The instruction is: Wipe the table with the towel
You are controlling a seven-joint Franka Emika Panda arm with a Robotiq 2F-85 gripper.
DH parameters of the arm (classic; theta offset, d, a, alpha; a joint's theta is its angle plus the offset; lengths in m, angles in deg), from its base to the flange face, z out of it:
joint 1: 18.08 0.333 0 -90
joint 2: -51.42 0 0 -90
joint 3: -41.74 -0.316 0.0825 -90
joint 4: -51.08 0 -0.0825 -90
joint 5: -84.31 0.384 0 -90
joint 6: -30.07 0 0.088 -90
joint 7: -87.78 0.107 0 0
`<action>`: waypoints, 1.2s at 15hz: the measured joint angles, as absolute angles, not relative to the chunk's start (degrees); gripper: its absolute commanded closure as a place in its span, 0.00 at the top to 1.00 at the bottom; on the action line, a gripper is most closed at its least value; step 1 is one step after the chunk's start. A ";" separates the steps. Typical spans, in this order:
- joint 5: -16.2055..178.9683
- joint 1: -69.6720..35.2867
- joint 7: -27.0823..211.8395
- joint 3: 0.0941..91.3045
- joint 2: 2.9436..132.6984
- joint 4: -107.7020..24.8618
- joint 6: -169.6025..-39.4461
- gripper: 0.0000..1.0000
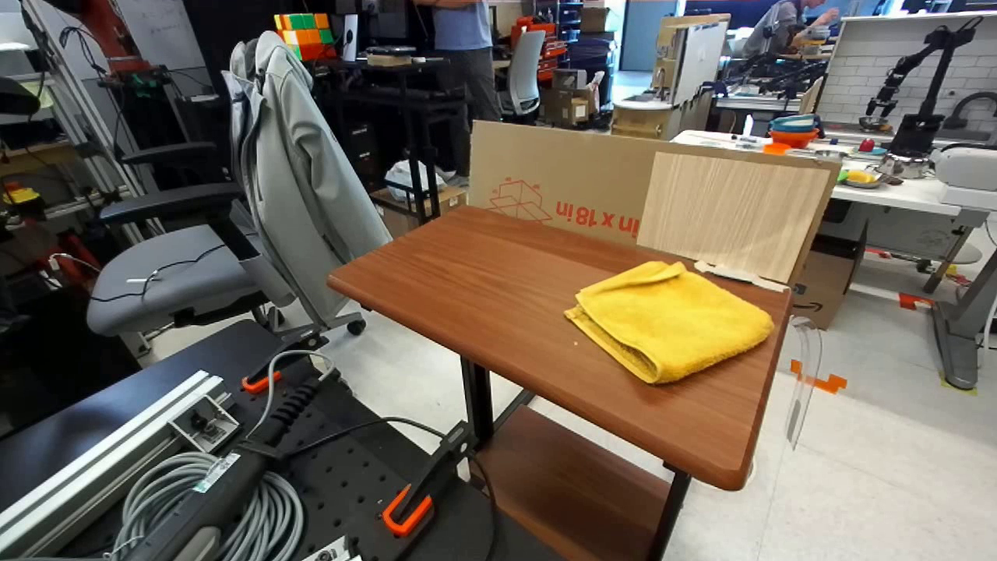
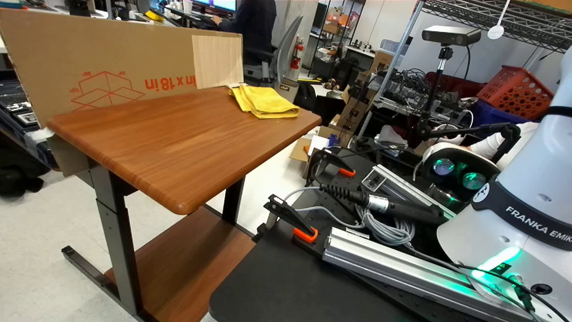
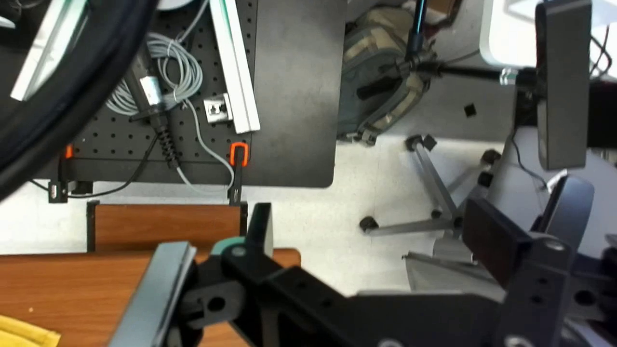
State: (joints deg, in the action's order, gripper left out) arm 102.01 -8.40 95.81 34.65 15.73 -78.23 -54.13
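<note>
A folded yellow towel (image 1: pixel 674 323) lies flat on the brown wooden table (image 1: pixel 467 273), near one end and close to the upright cardboard. It also lies on the tabletop (image 2: pixel 170 138) in an exterior view, where the towel (image 2: pixel 266 103) is near the far end. In the wrist view only a corner of the towel (image 3: pixel 24 332) shows at the bottom left, on the table (image 3: pixel 72 284). My gripper (image 3: pixel 376 236) is open, with its two fingers wide apart and only floor and a chair seen between them. It is apart from the towel. The gripper is out of sight in both exterior views.
A cardboard panel (image 1: pixel 561 171) with a pale wood board (image 1: pixel 732 210) stands along the table's back edge. A black bench (image 2: pixel 286 277) holds coiled cable (image 2: pixel 389 230), aluminium bars (image 2: pixel 393 259) and orange-tipped clamps. A chair with a grey jacket (image 1: pixel 304 148) stands beside the table.
</note>
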 measured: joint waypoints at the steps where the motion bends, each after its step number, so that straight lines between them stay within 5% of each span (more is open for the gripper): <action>1: 101.93 -10.10 96.03 35.23 16.55 -77.84 -56.65 1.00; 11: 101.95 -25.97 95.82 49.52 36.19 -75.13 -84.44 1.00; 18: 101.90 -25.96 95.22 49.51 37.02 -74.92 -85.05 1.00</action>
